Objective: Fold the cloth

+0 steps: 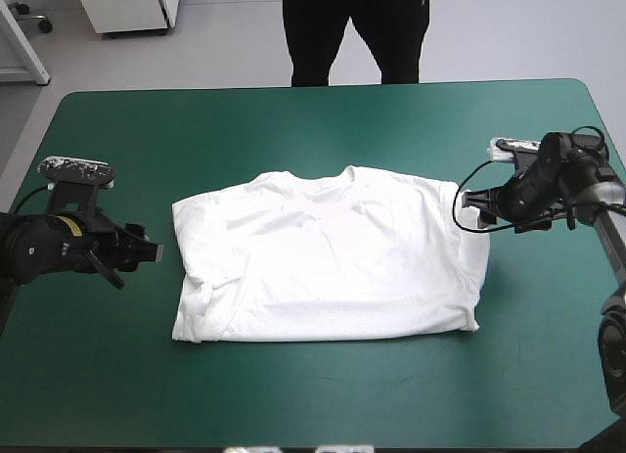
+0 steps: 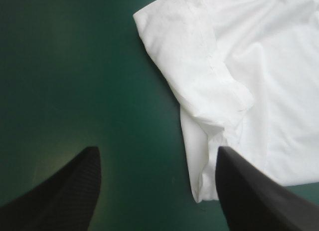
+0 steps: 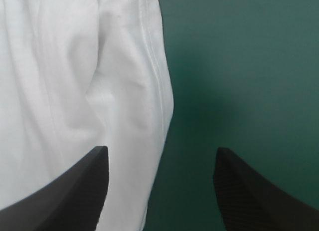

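Left gripper (image 1: pixel 149 253) and right gripper (image 1: pixel 477 206), broad black fins: I am holding both open at the side edges of the flat white short-sleeved T-shirt (image 1: pixel 328 262), planning to pinch every layer squarely

item: t-shirt (image 1: pixel 328 262), white, short-sleeved, one piece. state: spread flat, both sides turned in so the outline is a broad rectangle; soft creases across the chest, layered folds along its left and right edges. pose: neckline (image 1: pixel 324 182) toward the table's far edge, hem toward the near edge. location: middle of the teal-green cover (image 1: pixel 293 120), apart from every table edge.
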Tool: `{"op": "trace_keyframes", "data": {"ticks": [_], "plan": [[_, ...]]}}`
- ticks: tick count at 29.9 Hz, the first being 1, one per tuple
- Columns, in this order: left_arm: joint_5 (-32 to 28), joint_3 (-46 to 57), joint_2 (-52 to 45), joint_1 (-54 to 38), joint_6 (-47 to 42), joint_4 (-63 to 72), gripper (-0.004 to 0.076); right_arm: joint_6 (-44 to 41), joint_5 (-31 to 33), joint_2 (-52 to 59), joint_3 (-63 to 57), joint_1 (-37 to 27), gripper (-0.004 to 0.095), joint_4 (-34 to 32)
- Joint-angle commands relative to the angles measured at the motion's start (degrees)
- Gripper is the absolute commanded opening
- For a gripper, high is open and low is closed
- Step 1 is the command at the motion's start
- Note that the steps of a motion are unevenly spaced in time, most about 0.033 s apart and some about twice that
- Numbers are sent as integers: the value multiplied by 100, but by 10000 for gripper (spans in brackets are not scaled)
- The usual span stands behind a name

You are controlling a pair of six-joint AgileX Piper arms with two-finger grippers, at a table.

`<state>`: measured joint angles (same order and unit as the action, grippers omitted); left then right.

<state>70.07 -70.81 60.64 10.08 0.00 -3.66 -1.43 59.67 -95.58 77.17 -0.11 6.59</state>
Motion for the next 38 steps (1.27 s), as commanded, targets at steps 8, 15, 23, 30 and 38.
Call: {"op": "trace_keyframes", "data": {"ticks": [8,15,23,30,38], "plan": [[-170,-187,-82,11,-85,-7,473,184,-440,-511,190,-51,452,138],[-170,-187,-82,11,-75,-57,473,183,-539,-723,190,-38,449,142],[-135,-187,-82,11,-75,-57,473,271,-390,-1004,190,-38,387,472],[-52,-187,-82,11,-75,-57,473,318,-440,-751,190,-38,-14,422],[-52,-187,-82,11,-75,-46,473,329,-428,-84,220,21,-17,604]]}}
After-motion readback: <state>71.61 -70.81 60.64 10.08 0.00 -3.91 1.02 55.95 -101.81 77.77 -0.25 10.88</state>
